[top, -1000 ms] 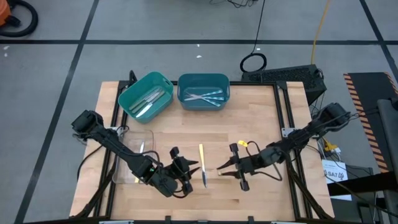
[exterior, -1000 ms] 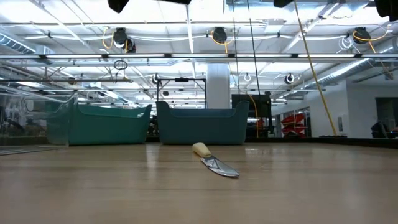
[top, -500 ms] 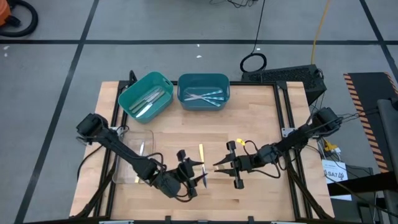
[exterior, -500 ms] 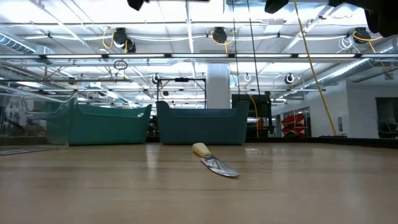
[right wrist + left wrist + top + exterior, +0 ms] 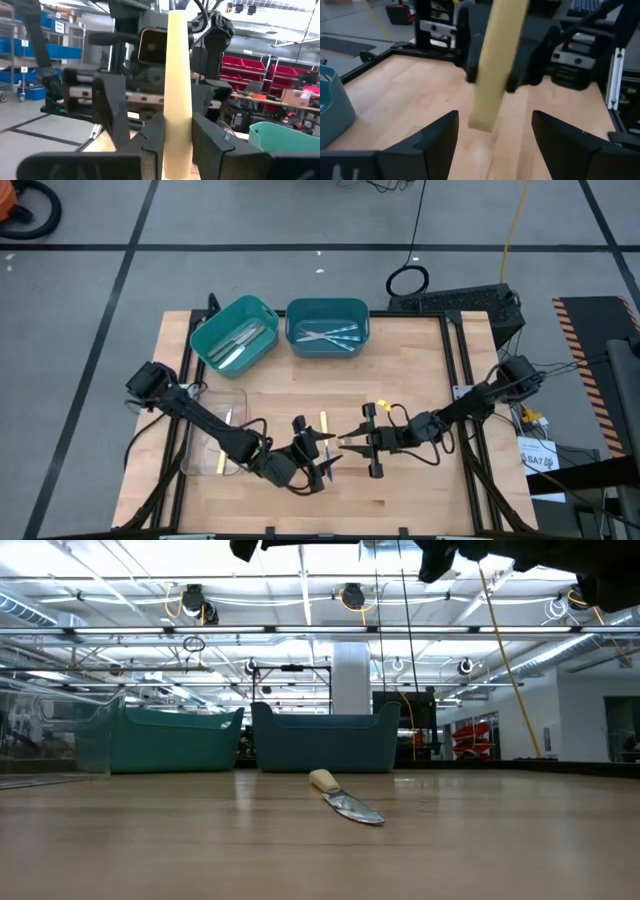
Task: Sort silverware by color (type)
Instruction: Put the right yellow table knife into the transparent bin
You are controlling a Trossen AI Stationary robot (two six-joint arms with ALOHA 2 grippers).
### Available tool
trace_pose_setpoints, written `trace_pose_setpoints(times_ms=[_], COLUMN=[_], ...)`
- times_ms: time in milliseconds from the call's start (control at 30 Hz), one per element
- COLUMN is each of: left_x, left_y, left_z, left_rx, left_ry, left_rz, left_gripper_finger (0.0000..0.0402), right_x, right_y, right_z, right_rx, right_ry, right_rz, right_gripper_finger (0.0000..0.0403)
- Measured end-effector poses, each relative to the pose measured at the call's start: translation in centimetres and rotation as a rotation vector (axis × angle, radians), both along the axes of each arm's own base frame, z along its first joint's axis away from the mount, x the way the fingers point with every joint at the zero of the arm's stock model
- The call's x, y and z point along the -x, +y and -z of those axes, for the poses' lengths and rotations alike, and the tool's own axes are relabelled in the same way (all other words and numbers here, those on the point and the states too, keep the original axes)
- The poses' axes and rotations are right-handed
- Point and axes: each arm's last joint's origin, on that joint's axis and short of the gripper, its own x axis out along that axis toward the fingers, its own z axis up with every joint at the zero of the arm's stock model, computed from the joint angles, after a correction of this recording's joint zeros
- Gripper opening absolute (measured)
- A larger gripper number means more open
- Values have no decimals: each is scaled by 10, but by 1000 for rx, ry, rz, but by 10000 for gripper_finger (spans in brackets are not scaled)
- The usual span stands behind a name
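Note:
My right gripper (image 5: 350, 442) is shut on a yellow-handled utensil (image 5: 178, 75), above the table's middle. My left gripper (image 5: 320, 453) faces it from the left, open. Its two fingers (image 5: 440, 137) stand on either side of the handle's free end (image 5: 483, 117) without touching it. A second yellow-handled knife (image 5: 345, 802) lies flat on the table below the grippers, and its handle shows in the high view (image 5: 323, 420). Both grippers show only as dark shapes at the top of the low view. My right gripper pinches the utensil's yellow handle (image 5: 177, 145) between its two fingers (image 5: 150, 137). It comes roughly level from the table's right. The handle stands roughly upright between the fingertips, lifted clear of the table. The utensil's working end is hidden.
A light teal bin (image 5: 235, 332) with pale utensils and a darker teal bin (image 5: 327, 323) with light-blue utensils stand at the far edge. A clear tray (image 5: 200, 430) on the left holds yellow utensils (image 5: 221, 465). Bare wood lies in front and to the right.
My two grippers have moved toward each other over the table's middle, the left toward the right edge and the right toward the left edge with the yellow utensil. The handle's end now stands between my left fingers. The knife on the table has not moved.

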Motion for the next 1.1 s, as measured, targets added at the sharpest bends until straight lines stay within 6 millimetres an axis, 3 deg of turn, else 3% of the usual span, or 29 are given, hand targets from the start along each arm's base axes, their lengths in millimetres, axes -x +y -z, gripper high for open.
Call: trace_pose_setpoints(times_ms=[333,467,700,1100], left_x=[-8,-15,-17,-17], left_y=[6,10,12,10], left_z=[7,16,12,10], left_rx=[-10,-10,-12,-22], left_ry=[18,30,6,-15], left_rz=[17,40,39,48], left_gripper_finger=[256,227,163,143], right_x=[-3,-3,-3,-3], right_y=[-3,-3,-3,-3], right_z=[4,3,3,4], right_rx=[-24,-26,-27,-30], right_ry=[1,-9,-11,7], right_rz=[3,3,3,-2], right_gripper_finger=[66,66,66,66])
